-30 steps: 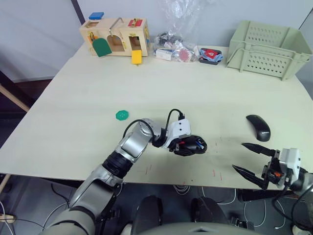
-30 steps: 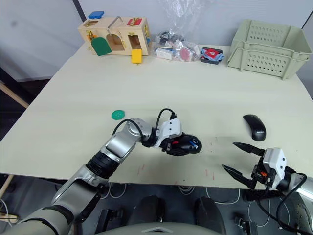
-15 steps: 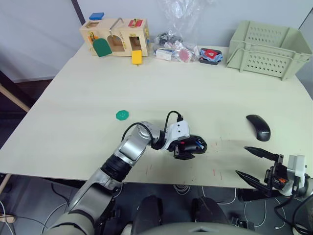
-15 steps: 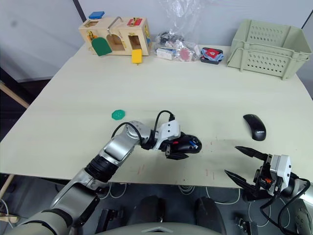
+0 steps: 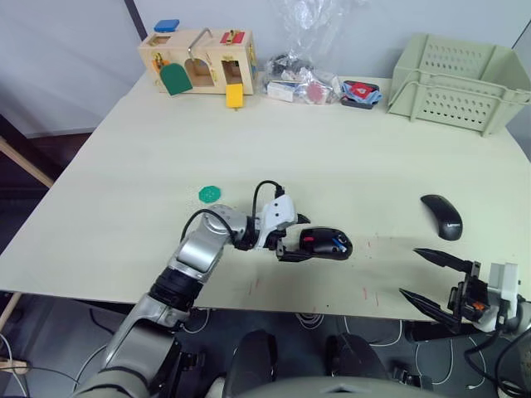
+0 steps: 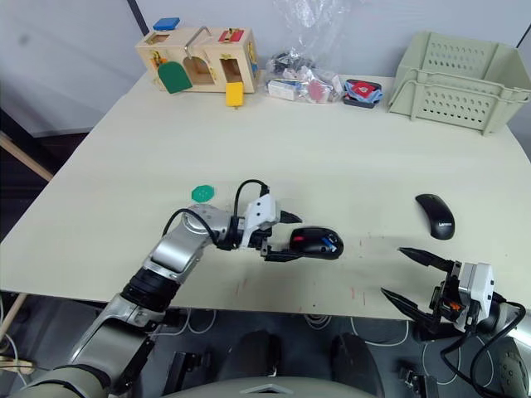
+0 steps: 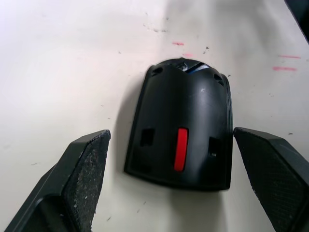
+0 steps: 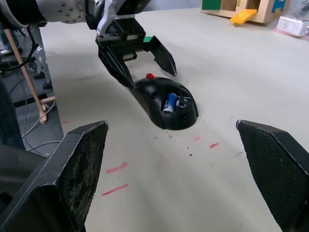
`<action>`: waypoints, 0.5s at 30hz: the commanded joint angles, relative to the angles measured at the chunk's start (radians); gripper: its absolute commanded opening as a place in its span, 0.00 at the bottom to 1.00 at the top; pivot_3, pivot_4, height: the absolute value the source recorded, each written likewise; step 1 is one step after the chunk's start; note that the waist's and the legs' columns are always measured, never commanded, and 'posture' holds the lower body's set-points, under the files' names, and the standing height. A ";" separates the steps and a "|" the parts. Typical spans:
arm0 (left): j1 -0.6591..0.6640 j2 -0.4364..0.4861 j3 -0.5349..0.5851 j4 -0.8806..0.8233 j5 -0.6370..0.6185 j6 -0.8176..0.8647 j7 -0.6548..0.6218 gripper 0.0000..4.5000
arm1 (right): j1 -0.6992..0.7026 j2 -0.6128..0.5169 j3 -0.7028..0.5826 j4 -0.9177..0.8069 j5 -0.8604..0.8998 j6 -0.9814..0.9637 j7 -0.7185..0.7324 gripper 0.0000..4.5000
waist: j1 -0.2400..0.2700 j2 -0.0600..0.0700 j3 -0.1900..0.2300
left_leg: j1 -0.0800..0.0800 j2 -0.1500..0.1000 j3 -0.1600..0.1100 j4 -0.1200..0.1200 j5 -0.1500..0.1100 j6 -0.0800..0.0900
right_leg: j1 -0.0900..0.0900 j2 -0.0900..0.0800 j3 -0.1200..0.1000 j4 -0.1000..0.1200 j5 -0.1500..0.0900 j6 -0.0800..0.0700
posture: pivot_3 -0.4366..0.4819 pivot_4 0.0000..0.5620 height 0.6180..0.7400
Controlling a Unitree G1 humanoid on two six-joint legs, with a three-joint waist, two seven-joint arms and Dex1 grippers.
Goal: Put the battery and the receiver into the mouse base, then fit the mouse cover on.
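Note:
The mouse base (image 5: 325,244) lies open side up near the table's front edge, and the white-and-blue battery (image 8: 169,102) sits inside it. A small silvery piece lies beside the battery; I cannot tell whether it is the receiver. My left gripper (image 5: 295,239) is open just left of the base, with its fingers (image 7: 89,169) either side of the base's rear end (image 7: 183,140) and apart from it. The mouse cover (image 5: 440,216) rests dome up to the right. Below the cover, over the table near its front edge, my right gripper (image 5: 408,271) is open and holds nothing.
A wooden toy box (image 5: 197,60) stands at the back left, a plastic bag of small items (image 5: 303,79) at the back middle and a pale green basket (image 5: 452,70) at the back right. A green disc (image 5: 210,194) lies left of my left arm.
My left gripper has let go of the mouse base and drawn back to the left, fingers open. The base stays put. The right gripper has barely moved.

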 commanded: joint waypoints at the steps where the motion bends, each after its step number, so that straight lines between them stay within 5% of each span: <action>1: 0.025 0.039 0.075 -0.036 -0.068 -0.059 -0.052 0.97 | -0.011 0.009 -0.040 -0.017 0.028 0.002 -0.037 1.00 | 0.000 0.000 0.000 | 0.000 0.000 0.000 0.000 0.000 0.000 | 0.000 0.000 0.000 0.000 0.000 0.000 | 0.48 0.27 1.00; 15: 0.235 0.218 0.313 -0.232 -0.308 -0.119 -0.197 0.97 | -0.076 0.020 -0.127 0.015 0.026 0.078 -0.249 1.00 | -0.002 0.004 0.003 | 0.000 0.000 0.001 0.000 0.000 0.000 | 0.000 -0.004 -0.001 -0.001 0.000 0.000 | 0.48 0.27 1.00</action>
